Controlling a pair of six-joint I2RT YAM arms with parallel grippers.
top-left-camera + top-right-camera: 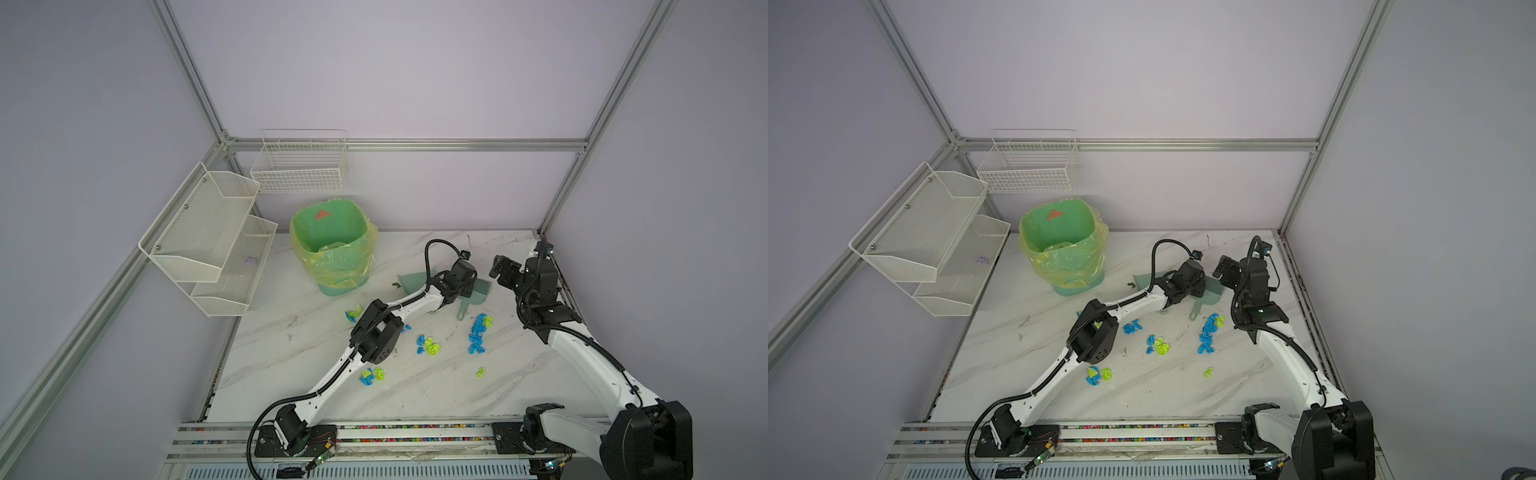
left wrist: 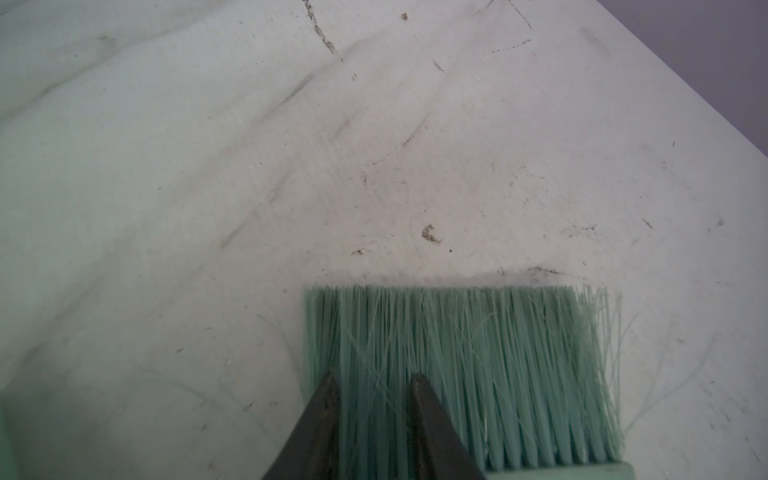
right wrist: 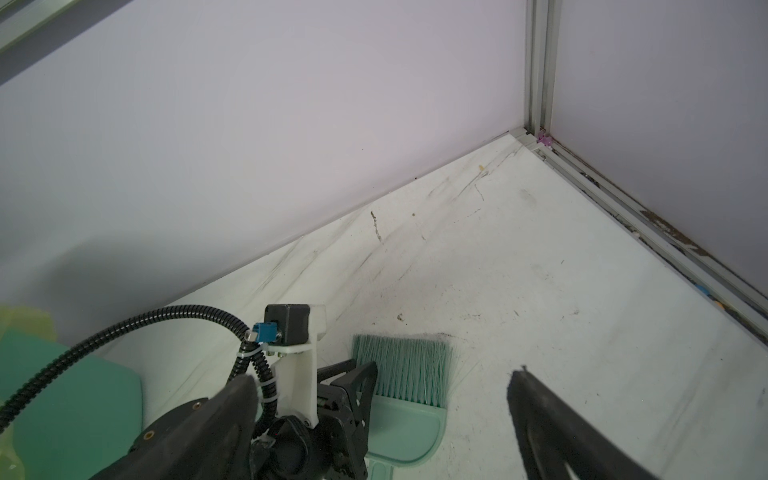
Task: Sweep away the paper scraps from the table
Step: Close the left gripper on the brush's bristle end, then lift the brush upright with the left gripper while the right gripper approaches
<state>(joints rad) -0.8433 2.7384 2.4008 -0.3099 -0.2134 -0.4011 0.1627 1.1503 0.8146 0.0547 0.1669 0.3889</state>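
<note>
left pincer [image 2: 374,376]: fingers [image 2: 316,424] cropped by frame edge, hold on brush [image 2: 498,365] unclear | dustpan [image 1: 409,280]: mostly under left arm [image 1: 332,374] | paper scraps [image 1: 405,328]: some hidden behind that arm's elbow | right pincer [image 3: 382,376]: fingers [image 3: 552,428] blurred, cropped

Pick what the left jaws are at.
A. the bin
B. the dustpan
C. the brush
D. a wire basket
C: in the left wrist view, the jaws of the left gripper sit right at the mint bristles of the brush.
</note>
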